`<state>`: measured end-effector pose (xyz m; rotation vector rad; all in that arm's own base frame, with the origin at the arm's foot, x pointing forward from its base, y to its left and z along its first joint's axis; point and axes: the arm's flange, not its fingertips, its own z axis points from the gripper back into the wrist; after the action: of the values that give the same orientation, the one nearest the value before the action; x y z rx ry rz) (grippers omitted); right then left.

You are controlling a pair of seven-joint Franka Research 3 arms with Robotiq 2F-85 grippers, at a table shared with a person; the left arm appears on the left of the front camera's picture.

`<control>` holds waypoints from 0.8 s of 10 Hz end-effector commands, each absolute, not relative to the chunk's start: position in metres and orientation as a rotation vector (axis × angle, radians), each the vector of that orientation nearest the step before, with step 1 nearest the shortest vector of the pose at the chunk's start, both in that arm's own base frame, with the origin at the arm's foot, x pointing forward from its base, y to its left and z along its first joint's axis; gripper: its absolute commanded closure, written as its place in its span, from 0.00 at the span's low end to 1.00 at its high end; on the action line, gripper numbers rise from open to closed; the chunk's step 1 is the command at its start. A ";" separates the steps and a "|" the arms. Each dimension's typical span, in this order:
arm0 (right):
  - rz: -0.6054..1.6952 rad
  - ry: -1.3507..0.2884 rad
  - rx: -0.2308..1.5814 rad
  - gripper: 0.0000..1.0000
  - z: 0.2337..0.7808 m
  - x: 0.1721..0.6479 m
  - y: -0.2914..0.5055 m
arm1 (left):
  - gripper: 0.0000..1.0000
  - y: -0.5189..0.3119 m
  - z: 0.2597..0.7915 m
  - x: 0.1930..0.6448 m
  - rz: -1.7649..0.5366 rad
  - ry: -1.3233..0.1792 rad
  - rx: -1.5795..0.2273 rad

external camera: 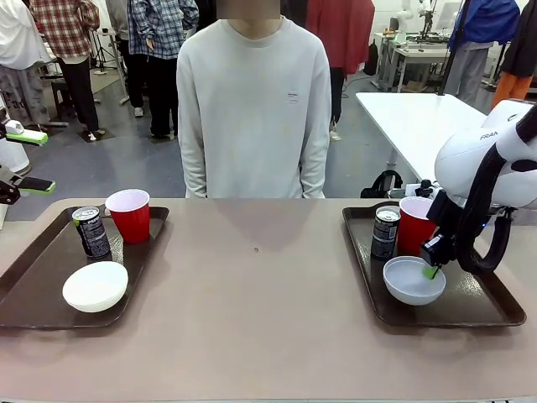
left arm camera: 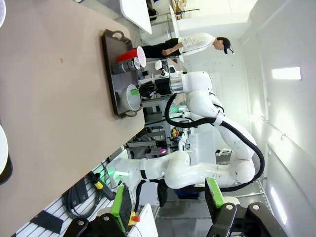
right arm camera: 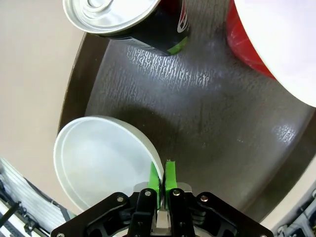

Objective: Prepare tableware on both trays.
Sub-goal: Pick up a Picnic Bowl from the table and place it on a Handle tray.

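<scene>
Each tray point(external camera: 33, 281) point(external camera: 487, 306) holds a cup point(external camera: 128, 214) point(external camera: 414, 223) behind, can point(external camera: 91, 232) point(external camera: 385, 233) beside it, bowl point(external camera: 96, 286) point(external camera: 413, 280) in front

Far tray point(left arm camera: 109, 74) holds red cup point(left arm camera: 131, 53), can point(left arm camera: 124, 65), bowl point(left arm camera: 129, 98) — right claw point(left arm camera: 134, 91) at bowl's rim; left claw point(left arm camera: 168, 202) hangs off-table.

Front view: a broad tan table point(external camera: 268, 336) with a straight near edge carried a small dark speck point(external camera: 256, 249) near its middle. A person in a pale grey sweatshirt point(external camera: 254, 109) stood at the far side. Behind, on a grey floor point(external camera: 126, 164), stood bystanders in plaid shirts point(external camera: 63, 25), a red garment point(external camera: 340, 34) and a blue jacket point(external camera: 482, 25). A white table point(external camera: 419, 117) stood at right, a black bag point(external camera: 382, 183) beside its leg.

Left wrist view: black cables point(left arm camera: 81, 197) lay on a slatted platform, and ceiling lights glowed.
</scene>
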<state>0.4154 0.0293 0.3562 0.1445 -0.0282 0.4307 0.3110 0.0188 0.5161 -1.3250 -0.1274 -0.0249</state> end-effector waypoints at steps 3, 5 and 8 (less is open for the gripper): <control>0.342 -0.104 0.101 0.26 0.386 0.408 0.030 | 0.21 0.019 0.516 0.312 -0.046 -0.147 -1.345; 0.265 -0.080 0.089 0.06 0.434 0.393 0.032 | 0.21 0.019 0.516 0.312 -0.046 -0.147 -1.345; 0.387 0.076 0.305 0.00 0.469 0.371 0.045 | 0.21 0.019 0.516 0.312 -0.046 -0.147 -1.345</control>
<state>0.3726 0.0432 0.4650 0.2119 -0.0009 0.3337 0.3111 0.0188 0.5160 -1.3250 -0.1271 -0.0248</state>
